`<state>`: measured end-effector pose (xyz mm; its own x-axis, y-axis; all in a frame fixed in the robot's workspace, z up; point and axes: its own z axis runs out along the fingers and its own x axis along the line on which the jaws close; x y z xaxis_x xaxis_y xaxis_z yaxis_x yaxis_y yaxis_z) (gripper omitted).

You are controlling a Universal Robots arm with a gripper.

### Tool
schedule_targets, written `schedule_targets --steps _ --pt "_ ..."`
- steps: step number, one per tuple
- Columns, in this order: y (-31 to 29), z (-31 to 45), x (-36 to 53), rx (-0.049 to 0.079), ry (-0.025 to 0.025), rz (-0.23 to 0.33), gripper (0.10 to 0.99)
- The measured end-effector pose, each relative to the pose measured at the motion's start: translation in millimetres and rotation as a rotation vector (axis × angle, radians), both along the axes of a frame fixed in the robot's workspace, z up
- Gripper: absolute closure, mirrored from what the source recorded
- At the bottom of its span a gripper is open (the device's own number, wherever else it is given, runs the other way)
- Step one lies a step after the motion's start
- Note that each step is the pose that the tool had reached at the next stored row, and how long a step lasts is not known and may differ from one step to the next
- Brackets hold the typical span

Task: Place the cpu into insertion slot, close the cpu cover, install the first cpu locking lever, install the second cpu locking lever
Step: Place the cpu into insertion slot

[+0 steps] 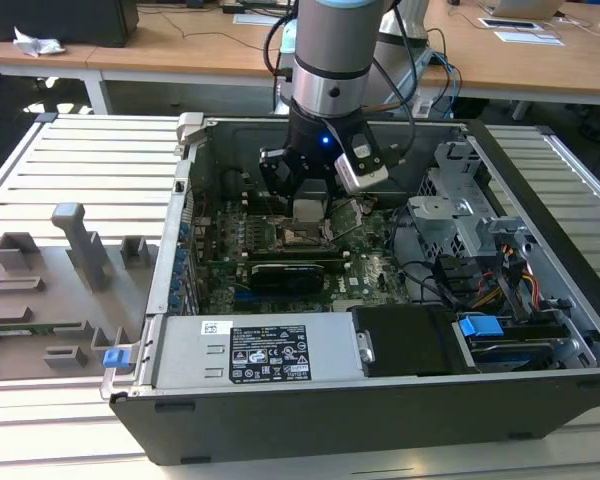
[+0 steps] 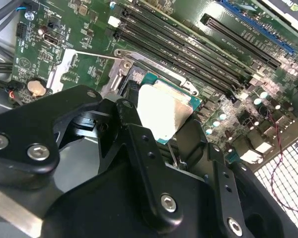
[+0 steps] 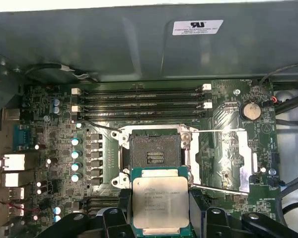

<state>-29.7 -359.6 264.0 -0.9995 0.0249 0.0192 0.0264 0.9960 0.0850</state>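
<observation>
This looks like a robotics lab or test workshop. An opened desktop computer case lies on a slatted metal bench under the gripper of an industrial arm. Grey fixture blocks sit well to the gripper's side, and wooden desks stand beyond it.

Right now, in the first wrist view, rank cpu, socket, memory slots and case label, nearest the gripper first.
1. cpu, held in the gripper.
2. empty socket, just beyond.
3. memory slots, past the socket.
4. white label, on case wall.
</observation>
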Motion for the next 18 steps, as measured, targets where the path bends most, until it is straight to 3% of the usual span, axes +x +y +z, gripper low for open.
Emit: schedule_targets --steps 18 --pt "0.0 -21.9 0.0 0.000 0.0000 0.000 0.541"
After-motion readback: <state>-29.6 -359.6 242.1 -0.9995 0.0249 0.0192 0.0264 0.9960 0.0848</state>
